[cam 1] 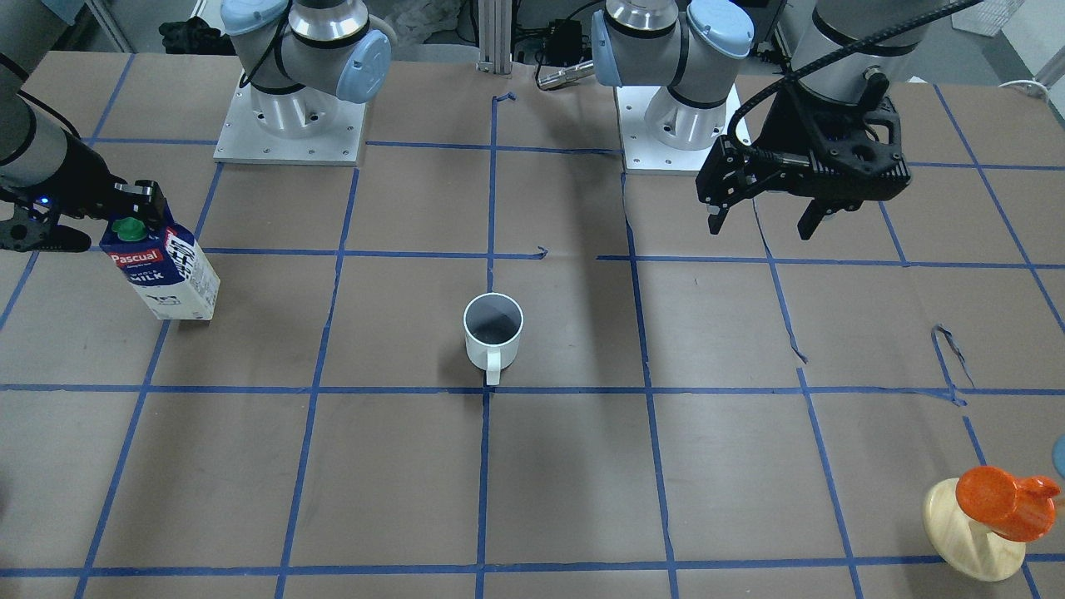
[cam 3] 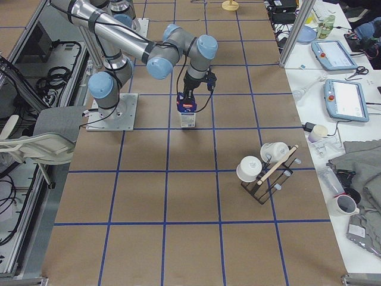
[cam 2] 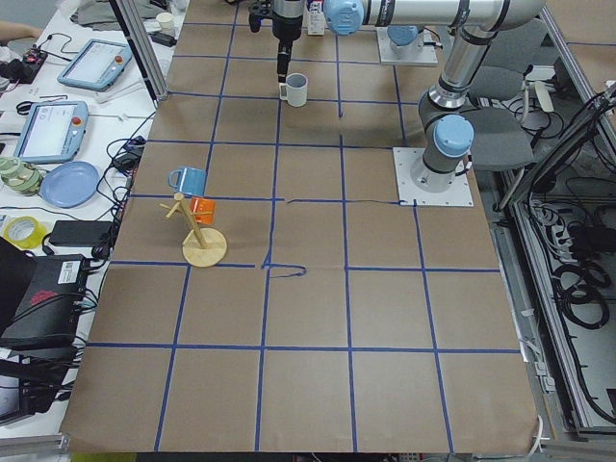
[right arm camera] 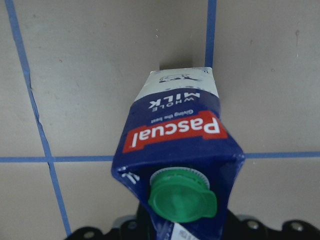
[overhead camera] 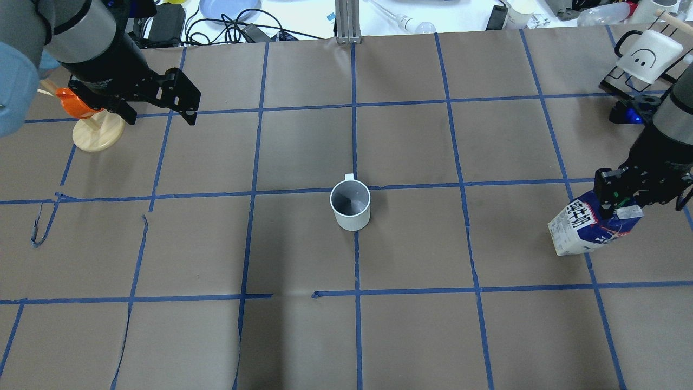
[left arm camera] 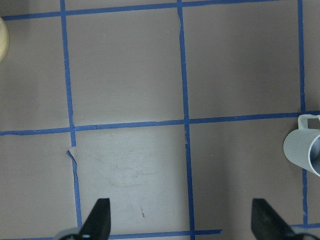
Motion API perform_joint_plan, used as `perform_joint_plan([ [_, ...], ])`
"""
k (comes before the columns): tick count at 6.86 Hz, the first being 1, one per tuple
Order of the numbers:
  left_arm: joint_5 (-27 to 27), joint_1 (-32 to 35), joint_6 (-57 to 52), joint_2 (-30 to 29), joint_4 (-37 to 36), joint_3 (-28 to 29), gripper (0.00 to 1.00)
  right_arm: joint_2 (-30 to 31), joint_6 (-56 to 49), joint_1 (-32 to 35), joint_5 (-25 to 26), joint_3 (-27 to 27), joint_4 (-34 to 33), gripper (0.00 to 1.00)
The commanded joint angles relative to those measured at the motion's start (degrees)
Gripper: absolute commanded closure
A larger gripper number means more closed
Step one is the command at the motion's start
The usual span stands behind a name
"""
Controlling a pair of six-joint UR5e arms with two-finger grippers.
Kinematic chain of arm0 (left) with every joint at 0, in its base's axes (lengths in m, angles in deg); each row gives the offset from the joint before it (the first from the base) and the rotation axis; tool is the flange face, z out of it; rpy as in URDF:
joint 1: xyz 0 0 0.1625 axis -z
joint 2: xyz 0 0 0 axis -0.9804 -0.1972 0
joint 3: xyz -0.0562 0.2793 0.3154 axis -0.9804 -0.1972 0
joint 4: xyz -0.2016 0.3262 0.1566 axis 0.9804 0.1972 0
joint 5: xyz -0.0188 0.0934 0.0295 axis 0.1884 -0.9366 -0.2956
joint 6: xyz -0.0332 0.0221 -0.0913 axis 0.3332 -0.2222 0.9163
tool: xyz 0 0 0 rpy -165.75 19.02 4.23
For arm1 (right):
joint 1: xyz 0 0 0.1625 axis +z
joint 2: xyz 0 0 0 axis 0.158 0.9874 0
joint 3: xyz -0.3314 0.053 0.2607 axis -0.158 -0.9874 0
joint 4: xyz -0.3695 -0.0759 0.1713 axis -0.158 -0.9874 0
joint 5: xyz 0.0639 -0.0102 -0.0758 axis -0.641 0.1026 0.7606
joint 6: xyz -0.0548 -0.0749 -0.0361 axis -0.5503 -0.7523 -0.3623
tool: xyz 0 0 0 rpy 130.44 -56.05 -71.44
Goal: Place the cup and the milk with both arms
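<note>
The white cup (cam 1: pixel 492 333) with a dark inside stands upright at the table's middle, its handle toward the operators' side; it also shows in the overhead view (overhead camera: pixel 351 206) and at the right edge of the left wrist view (left arm camera: pixel 305 152). My left gripper (cam 1: pixel 764 226) (overhead camera: pixel 162 103) is open and empty, high above the table and well apart from the cup. My right gripper (cam 1: pixel 137 212) is shut on the gable top of the milk (cam 1: pixel 170 274). The blue-and-white carton with the green cap (right arm camera: pixel 182 195) is tilted, well in from the table's edge on my right (overhead camera: pixel 587 230).
An orange cup on a pale wooden stand (cam 1: pixel 994 512) sits near the far corner on my left, under my left arm in the overhead view (overhead camera: pixel 92 127). A black rack with white mugs (overhead camera: pixel 644 59) stands at the far right. The arm bases (cam 1: pixel 291 116) are behind.
</note>
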Motion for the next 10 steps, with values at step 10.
perform_joint_plan([
  [10, -0.2, 0.1, 0.1, -0.1, 0.1, -0.3, 0.0, -15.1, 37.8, 36.0, -15.4, -13.9, -3.4, 0.62],
])
